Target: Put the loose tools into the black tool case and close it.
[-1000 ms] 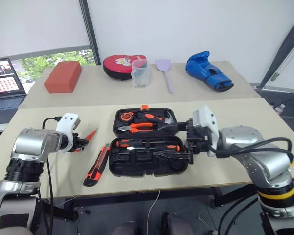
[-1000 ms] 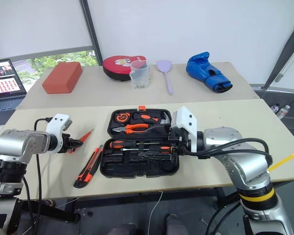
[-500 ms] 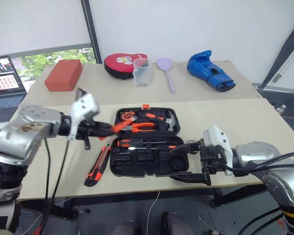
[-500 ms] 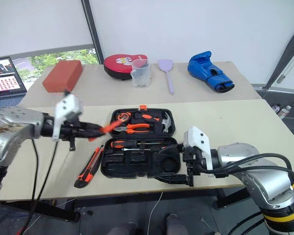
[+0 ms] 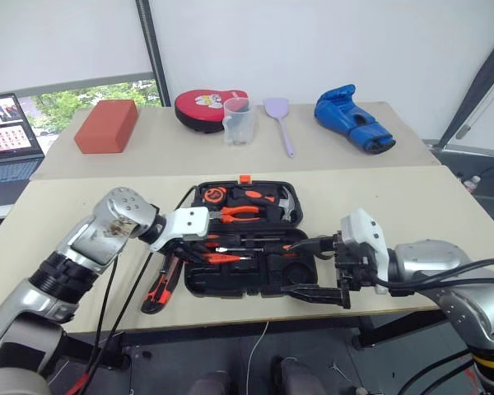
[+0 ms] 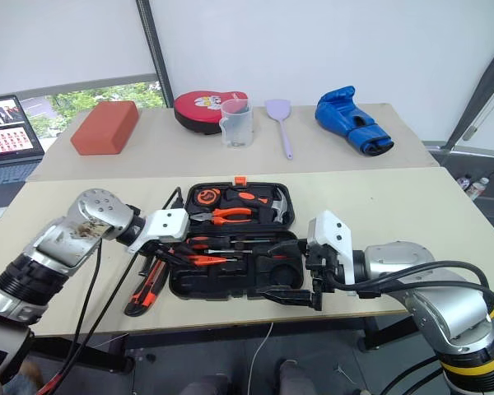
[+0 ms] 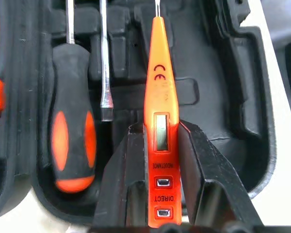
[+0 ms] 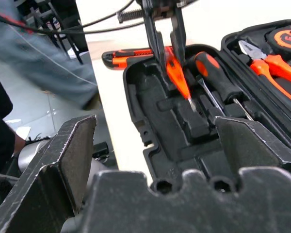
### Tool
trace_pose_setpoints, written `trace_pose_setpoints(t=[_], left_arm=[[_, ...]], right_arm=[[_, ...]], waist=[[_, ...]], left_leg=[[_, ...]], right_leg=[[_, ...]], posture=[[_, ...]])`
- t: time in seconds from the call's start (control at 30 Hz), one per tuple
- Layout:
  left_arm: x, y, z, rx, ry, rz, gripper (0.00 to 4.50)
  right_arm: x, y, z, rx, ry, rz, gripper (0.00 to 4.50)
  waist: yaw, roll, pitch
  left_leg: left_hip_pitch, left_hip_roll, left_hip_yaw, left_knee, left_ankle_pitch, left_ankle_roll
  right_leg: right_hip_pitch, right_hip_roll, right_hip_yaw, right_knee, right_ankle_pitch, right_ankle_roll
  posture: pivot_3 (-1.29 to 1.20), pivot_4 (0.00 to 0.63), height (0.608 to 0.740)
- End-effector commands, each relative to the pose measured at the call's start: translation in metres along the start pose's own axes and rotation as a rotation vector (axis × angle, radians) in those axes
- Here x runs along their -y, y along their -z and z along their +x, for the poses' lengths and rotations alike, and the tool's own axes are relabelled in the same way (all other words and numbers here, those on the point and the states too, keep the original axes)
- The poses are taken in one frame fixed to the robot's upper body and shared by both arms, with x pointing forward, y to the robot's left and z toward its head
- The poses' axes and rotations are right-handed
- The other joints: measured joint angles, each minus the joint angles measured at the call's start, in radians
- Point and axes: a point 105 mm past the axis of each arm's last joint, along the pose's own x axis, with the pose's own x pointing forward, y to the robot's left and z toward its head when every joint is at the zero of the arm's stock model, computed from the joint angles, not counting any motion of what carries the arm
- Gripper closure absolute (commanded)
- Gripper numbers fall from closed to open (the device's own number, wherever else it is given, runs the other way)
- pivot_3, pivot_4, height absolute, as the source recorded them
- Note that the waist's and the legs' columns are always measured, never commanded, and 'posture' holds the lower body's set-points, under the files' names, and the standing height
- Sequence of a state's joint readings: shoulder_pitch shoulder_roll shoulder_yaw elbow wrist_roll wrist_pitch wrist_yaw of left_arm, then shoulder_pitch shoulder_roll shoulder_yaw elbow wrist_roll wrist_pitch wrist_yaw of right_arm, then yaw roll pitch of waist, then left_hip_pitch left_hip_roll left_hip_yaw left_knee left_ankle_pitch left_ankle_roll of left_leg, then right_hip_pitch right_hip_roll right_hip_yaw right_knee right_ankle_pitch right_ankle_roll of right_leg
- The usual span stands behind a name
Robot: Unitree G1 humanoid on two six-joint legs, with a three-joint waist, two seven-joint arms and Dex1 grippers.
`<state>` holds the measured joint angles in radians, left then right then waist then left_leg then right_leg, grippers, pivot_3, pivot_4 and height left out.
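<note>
Left gripper (image 7: 162, 160) is clenched on the tester (image 7: 157, 121), fingers (image 7: 131, 165) pinching its butt end near the printed labels. The tester's tip points away from the gripper, over the front half of the case (image 5: 230, 284), which lies open on the table (image 5: 412, 206). From the right wrist view the tester hangs tilted above the moulded slots; whether its tip touches the plastic I cannot tell.

Just beside the held tester, in the same half of the case, a screwdriver (image 7: 72, 145) lies seated, with a second thin shaft next to it. So at least one screwdriver looks stowed; the second cannot be confirmed from these views.

Beyond the gripper, in the rear half: pliers (image 5: 240, 212), hammer (image 5: 284, 200) and a round tape (image 5: 212, 196).

The knife (image 5: 160, 284) is still loose on the table, just outside the case's left edge, below and behind the left wrist.

Right gripper (image 5: 317, 267) is released, jaws spread wide with nothing between them, hovering at the case's front right corner.

Progress, as judged:
- Done: screwdriver(s) in slots.
- In hand: tester, over the case, not yet seated.
- Left: lower and release the tester; fetch the knife and stow it; fold the case shut and latch it.

Roughly midway.
</note>
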<state>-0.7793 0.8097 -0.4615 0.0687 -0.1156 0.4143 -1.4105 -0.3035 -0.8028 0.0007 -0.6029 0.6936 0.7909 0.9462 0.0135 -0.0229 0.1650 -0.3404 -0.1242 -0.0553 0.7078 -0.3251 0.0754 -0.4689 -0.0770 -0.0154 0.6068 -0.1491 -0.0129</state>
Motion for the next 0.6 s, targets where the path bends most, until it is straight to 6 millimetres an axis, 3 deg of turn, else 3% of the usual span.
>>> trace_pose_setpoints(t=[0.03, 0.27, 0.33, 0.4, 0.6], left_arm=[[-0.008, 0.001, 0.002, -0.034, -0.005, 0.029, 4.08], [-0.014, 0.006, 0.011, -0.064, -0.003, -0.041, 4.08], [-0.012, 0.0, 0.01, -0.027, 0.027, -0.064, 4.08], [-0.011, -0.008, 0.009, 0.016, 0.045, -0.084, 3.05], [-0.011, -0.029, -0.011, 0.144, 0.033, -0.052, 0.91]], right_arm=[[-0.004, -0.01, -0.001, 0.038, 0.011, -0.034, 0.0], [-0.004, -0.01, 0.0, 0.051, 0.042, -0.034, 0.0], [-0.004, -0.01, 0.0, 0.052, 0.05, -0.033, 0.0], [-0.003, -0.01, 0.0, 0.053, 0.054, -0.031, 0.0], [-0.004, -0.009, -0.001, 0.052, 0.055, -0.027, 0.0]], waist=[[-0.001, 0.0, 0.0], [0.0, 0.0, 0.0], [0.0, 0.0, 0.0], [-0.001, 0.0, 0.0], [-0.001, 0.0, 0.0]], left_leg=[[-0.001, 0.0, 0.0, 0.002, 0.0, 0.001], [-0.003, 0.0, 0.0, 0.005, -0.001, 0.001], [-0.003, 0.0, 0.0, 0.006, -0.001, 0.001], [-0.003, 0.0, 0.0, 0.006, -0.001, 0.001], [-0.006, 0.0, 0.0, 0.006, -0.001, 0.001]], right_leg=[[-0.001, 0.0, 0.0, 0.001, 0.0, 0.0], [-0.002, 0.0, 0.0, 0.002, 0.0, 0.0], [-0.001, 0.0, 0.001, 0.003, 0.0, 0.0], [-0.002, 0.0, 0.001, 0.003, 0.0, 0.0], [-0.004, 0.0, 0.0, 0.003, 0.0, 0.0]], posture=[[0.0, 0.15, 0.74], [0.0, 0.15, 0.74], [0.0, 0.15, 0.74], [0.0, 0.15, 0.74], [0.0, 0.15, 0.74]])
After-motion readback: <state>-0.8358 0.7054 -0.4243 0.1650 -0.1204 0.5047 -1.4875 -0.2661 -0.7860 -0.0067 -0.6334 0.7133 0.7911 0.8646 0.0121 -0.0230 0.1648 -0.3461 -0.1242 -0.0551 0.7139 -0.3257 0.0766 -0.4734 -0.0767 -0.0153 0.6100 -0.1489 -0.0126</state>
